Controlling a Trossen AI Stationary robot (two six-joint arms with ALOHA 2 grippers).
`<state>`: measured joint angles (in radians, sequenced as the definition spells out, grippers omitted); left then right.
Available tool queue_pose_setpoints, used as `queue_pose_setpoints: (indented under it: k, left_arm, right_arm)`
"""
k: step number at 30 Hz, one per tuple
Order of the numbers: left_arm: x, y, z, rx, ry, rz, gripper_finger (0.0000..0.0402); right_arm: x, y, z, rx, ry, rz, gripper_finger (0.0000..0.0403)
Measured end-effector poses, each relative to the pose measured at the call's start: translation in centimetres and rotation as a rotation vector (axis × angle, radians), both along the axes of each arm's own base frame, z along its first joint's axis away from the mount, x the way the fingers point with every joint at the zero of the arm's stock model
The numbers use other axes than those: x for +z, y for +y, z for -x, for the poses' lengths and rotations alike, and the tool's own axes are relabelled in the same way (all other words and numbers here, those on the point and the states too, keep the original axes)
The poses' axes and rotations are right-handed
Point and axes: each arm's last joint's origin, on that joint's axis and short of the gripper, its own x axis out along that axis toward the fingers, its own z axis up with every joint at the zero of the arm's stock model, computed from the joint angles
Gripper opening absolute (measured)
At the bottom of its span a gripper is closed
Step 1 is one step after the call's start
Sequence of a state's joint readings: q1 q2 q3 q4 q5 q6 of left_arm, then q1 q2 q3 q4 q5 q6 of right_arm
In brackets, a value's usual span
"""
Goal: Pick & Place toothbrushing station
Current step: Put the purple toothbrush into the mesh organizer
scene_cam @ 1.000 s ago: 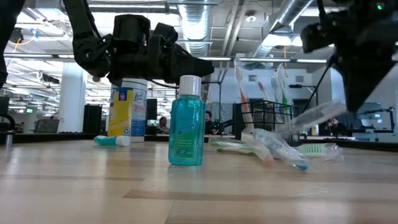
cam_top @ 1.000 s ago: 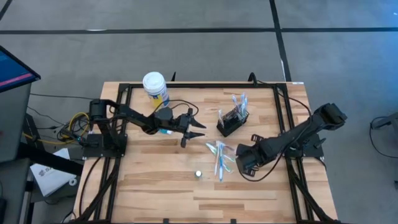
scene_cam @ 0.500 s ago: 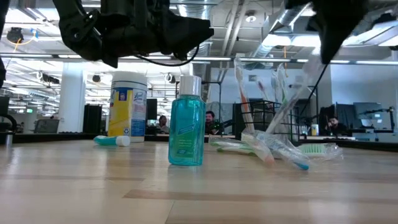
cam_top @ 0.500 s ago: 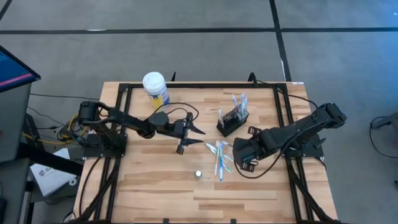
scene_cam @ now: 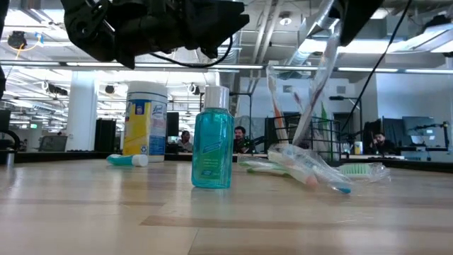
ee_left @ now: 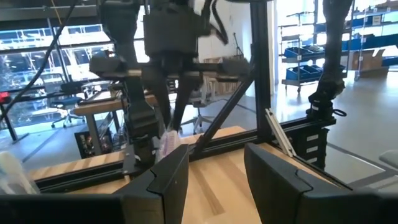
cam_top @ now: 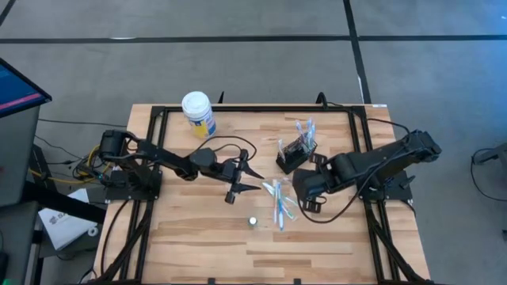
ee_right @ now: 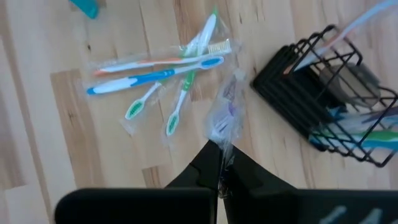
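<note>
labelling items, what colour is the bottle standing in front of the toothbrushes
Teal, see-through, with a white cap: the bottle shows best in the low view.

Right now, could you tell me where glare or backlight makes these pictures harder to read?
Low view: ceiling lights behind leave the left gripper a dark silhouette. Left wrist view: bright windows wash out the background. Right wrist view: the wrapped toothbrush in the right gripper glints.

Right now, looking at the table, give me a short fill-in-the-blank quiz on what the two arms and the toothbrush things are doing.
The right gripper is shut on a wrapped ____.
The black wire-mesh holder already contains several ____.
The left gripper holds ____.
The teal bottle stands ____ on the table.

Missing words: toothbrush; toothbrushes; nothing; upright
</note>
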<state>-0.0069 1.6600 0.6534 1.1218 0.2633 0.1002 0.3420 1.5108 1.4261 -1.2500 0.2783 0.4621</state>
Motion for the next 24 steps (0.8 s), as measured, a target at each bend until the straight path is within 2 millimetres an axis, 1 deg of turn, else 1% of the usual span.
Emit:
queue_pose_setpoints:
  k: [5,7,10,13,16,19,24]
  left_arm:
    - [-0.3,-0.2,-0.5,0.005,0.025,0.000,0.0149]
    - [-0.6,-0.2,-1.1,0.005,0.034,0.001,0.0149]
    - [-1.3,-0.2,-2.2,0.005,0.055,0.000,0.0149]
    - [-1.5,-0.1,-3.6,0.016,0.055,0.003,0.0149]
    - [-1.2,0.0,-5.0,0.066,0.051,0.009,0.0149]
    - [-0.8,0.0,-6.1,0.080,0.068,0.009,0.0149]
    - [0.4,0.0,-7.7,0.084,0.152,0.005,0.0149]
  right_arm:
    - [1.2,0.0,-0.1,0.016,-0.026,-0.004,0.0000]
    - [1.8,0.0,-0.1,0.014,-0.040,0.001,0.0000]
    - [2.4,0.0,-0.1,0.021,-0.060,-0.003,0.0000]
    - [2.9,0.0,-0.2,0.033,-0.073,-0.004,0.0000]
    - [3.0,0.0,-0.2,0.037,-0.077,-0.004,0.0000]
    - [3.0,0.0,-0.2,0.038,-0.077,-0.004,0.0000]
    - [3.0,0.1,-0.2,0.038,-0.077,-0.004,0.0000]
